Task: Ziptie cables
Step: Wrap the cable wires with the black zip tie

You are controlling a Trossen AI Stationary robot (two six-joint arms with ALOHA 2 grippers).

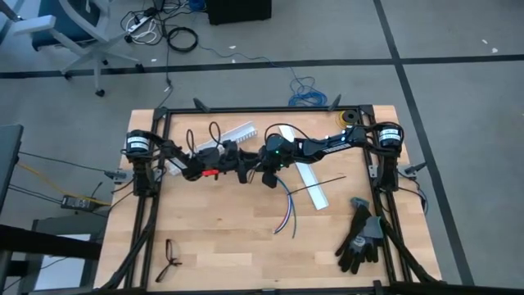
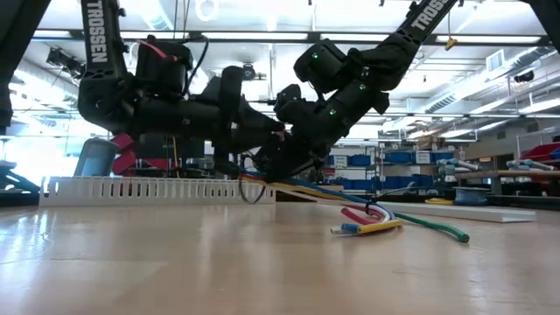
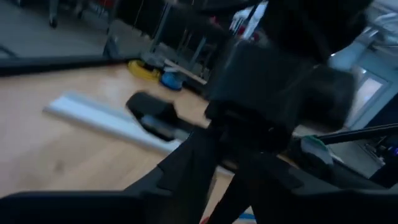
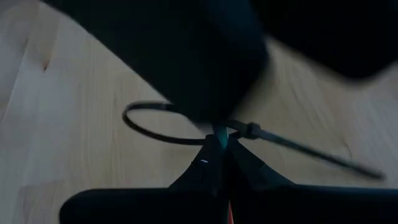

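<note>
Both arms meet over the middle of the bench (image 1: 221, 238), toward its far half. The left claw (image 1: 242, 170) reaches in from the left and the right claw (image 1: 270, 174) from the right, and the two stand just beside each other, almost touching. The cables (image 1: 286, 209) start at the meeting point of the claws and trail from there toward the near edge, their free coloured ends fanned out on the wood; in the low view the red, yellow, blue and green tips lie flat on the bench while the bundled end is lifted up into the claws. The right claw is closed narrow on the cables, its fingers (image 4: 214, 158) pinched together. Just past those fingers a black ziptie (image 4: 161, 124) forms an open loop, its tail running out to the side over the wood; whether the loop goes around the cables cannot be told. How the left claw's fingers stand cannot be told, since the arms hide them. Two white channels lie on the far part of the bench, one (image 1: 237, 133) behind the left claw and one (image 1: 307, 172) under the right arm; nothing can be seen inside them. A pair of black gloves (image 1: 360, 238) lies at the near right corner, well apart from the cables.
</note>
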